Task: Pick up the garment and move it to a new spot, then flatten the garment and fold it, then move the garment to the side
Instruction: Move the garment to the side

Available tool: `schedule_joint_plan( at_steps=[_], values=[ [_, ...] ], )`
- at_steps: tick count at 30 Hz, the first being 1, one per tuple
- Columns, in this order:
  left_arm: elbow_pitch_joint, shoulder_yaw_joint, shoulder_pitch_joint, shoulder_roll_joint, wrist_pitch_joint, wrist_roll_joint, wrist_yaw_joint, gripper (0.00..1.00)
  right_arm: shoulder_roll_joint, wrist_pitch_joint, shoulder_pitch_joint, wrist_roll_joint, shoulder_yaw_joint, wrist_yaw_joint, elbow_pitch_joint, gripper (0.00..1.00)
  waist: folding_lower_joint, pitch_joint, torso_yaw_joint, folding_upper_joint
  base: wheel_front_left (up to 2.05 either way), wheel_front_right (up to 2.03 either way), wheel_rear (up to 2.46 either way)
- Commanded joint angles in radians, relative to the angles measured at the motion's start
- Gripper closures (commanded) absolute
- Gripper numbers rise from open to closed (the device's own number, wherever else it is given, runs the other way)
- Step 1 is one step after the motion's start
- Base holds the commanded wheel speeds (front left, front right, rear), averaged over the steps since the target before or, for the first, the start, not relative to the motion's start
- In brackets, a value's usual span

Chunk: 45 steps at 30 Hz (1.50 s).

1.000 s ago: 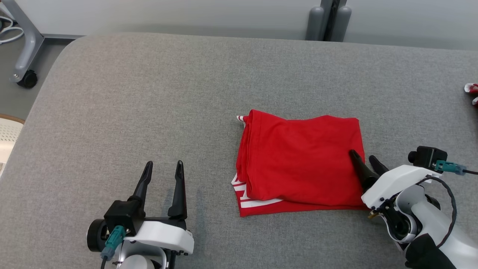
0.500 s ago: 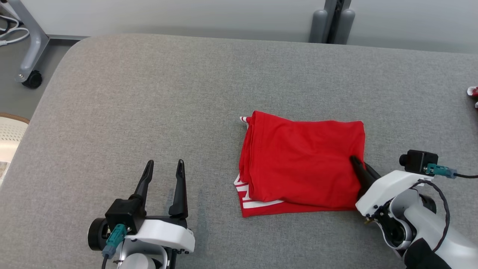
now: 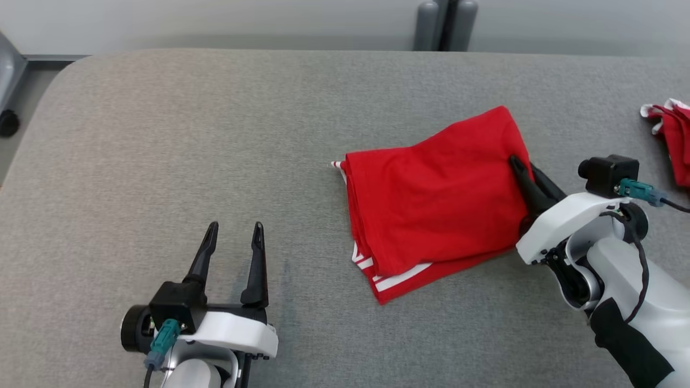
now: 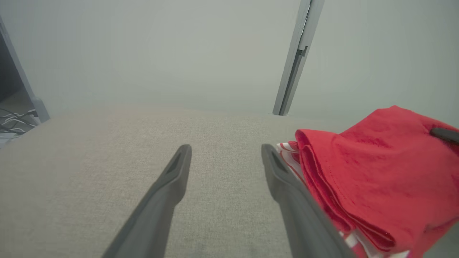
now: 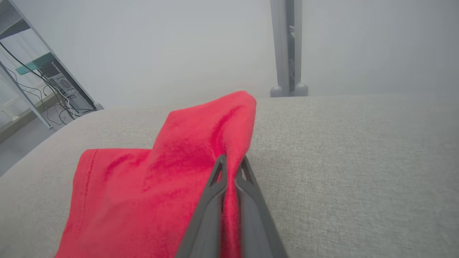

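Gripping the red garment [image 3: 431,215] by its right edge, right gripper [image 3: 522,164] is clamped tight; cloth lies leftward toward the bench [image 3: 215,134] middle.

The grey table [image 3: 188,134] is bare over its left half and along the far edge, so there is open passage ahead of the left hand [image 3: 235,226], whose fingers stand apart above the bare table. The folded red garment [image 3: 431,210] blocks the middle right, its right edge raised and pinched in the right hand [image 3: 522,163]. Between it and a second red cloth [image 3: 671,140] at the right edge lies a bare strip, partly taken by the right arm [image 3: 620,269]. A grey post [image 3: 439,24] stands beyond the far edge.
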Motion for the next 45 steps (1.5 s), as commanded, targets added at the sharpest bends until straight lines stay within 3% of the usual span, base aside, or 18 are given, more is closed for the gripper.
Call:
schedule_joint_plan(
  at_steps=[1, 8, 23, 33, 45],
  values=[
    [-0.007, 0.01, -0.025, 0.004, -0.004, 0.02, -0.011, 0.0, 0.003, -0.006, -0.019, -0.075, -0.041, 0.0, -0.011, 1.0, 0.0, 0.021, -0.027, 0.0, 0.0, 0.0, 0.0],
    [-0.027, 0.02, -0.058, 0.004, -0.004, 0.072, -0.037, 0.0, 0.018, -0.006, -0.065, -0.216, -0.133, 0.0, -0.034, 1.0, 0.0, 0.075, -0.087, 0.0, 0.0, 0.0, 0.0],
    [-0.061, 0.026, -0.14, 0.031, -0.004, 0.156, -0.076, 0.0, 0.043, -0.006, -0.17, -0.347, -0.262, 0.0, -0.088, 1.0, 0.0, 0.195, -0.278, 0.0, 0.0, 0.0, 0.0],
    [-0.058, 0.031, -0.165, 0.059, -0.002, 0.16, -0.078, 0.0, -0.006, -0.006, -0.228, -0.381, -0.284, 0.0, -0.111, 1.0, 0.0, 0.243, -0.352, 0.0, 0.0, 0.0, 0.0],
    [-0.092, 0.046, -0.2, 0.089, 0.009, 0.147, -0.075, 0.0, -0.099, -0.006, -0.329, -0.4, -0.245, 0.0, -0.081, 1.0, 0.0, 0.283, -0.373, 0.0, 0.0, 0.0, 0.0]
  ],
)
